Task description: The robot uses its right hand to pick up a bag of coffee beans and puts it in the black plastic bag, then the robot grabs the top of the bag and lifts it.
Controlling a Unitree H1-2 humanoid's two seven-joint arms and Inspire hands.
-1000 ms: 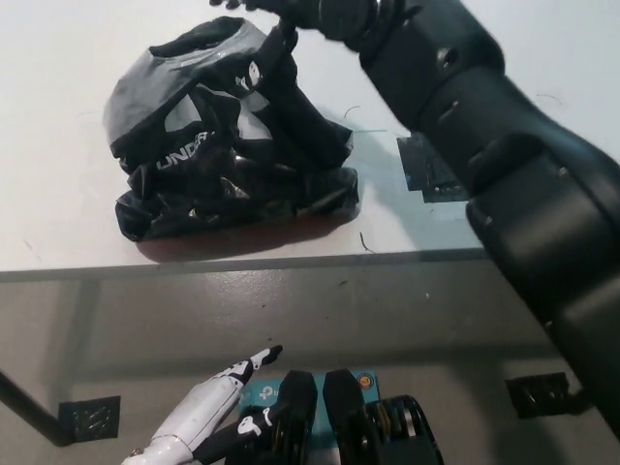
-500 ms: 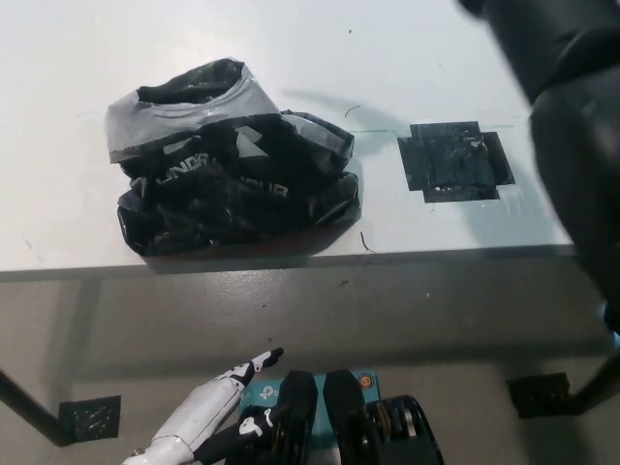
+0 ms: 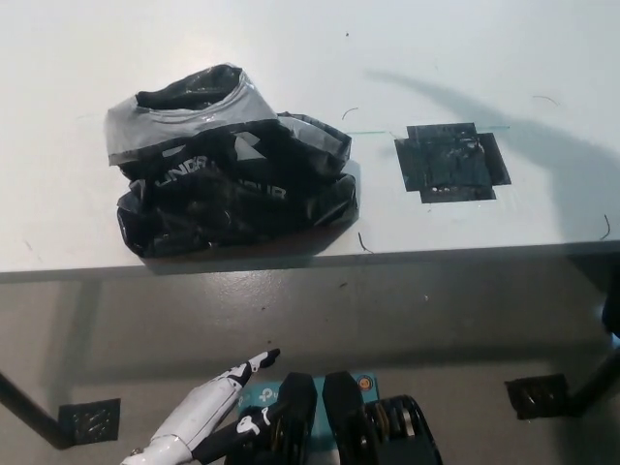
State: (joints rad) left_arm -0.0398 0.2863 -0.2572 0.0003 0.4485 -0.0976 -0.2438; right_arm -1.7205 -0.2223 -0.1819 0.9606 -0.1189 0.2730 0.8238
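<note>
The black plastic bag [image 3: 232, 179] is lying slumped on the white desk [image 3: 291, 58], near the front edge and left of a patch of black tape [image 3: 450, 162] stuck to the surface. It is sagging into a crumpled heap because nothing is holding its top; the mouth is gaping toward the back left, showing a grey inner band, and white lettering is running across the glossy, wrinkled front. Whether the coffee beans are inside cannot be told. The right robot hand is out of view, only a shadow falling across the desk's right side. The left robot hand [image 3: 208, 407] is hanging low below the desk edge, gripping nothing, fingers looking extended and pointing forward.
</note>
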